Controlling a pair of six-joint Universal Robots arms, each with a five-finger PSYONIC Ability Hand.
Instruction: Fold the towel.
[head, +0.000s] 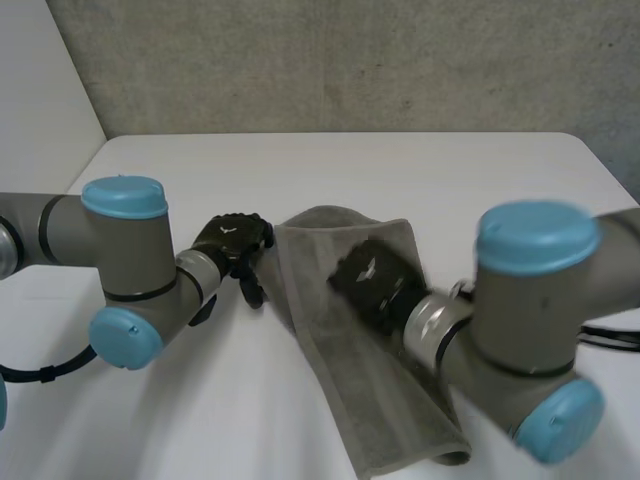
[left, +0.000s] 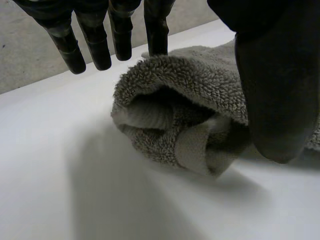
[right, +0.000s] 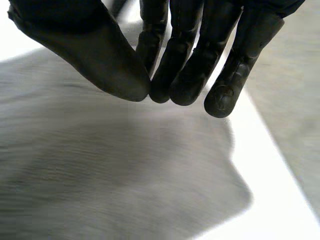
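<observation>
A grey towel lies folded in a long strip, running diagonally from the table's middle toward the front right. My left hand rests at its left edge near the far end. In the left wrist view its fingers are straight and spread from the thumb, with a rolled towel corner on the table below the palm, ungripped. My right hand hovers over the towel's middle. In the right wrist view its fingers are curled against the thumb, with nothing between them, above the towel.
The white table stretches bare behind and to the left of the towel. A grey wall stands behind the far edge. My right arm crosses the towel's right edge, around its middle.
</observation>
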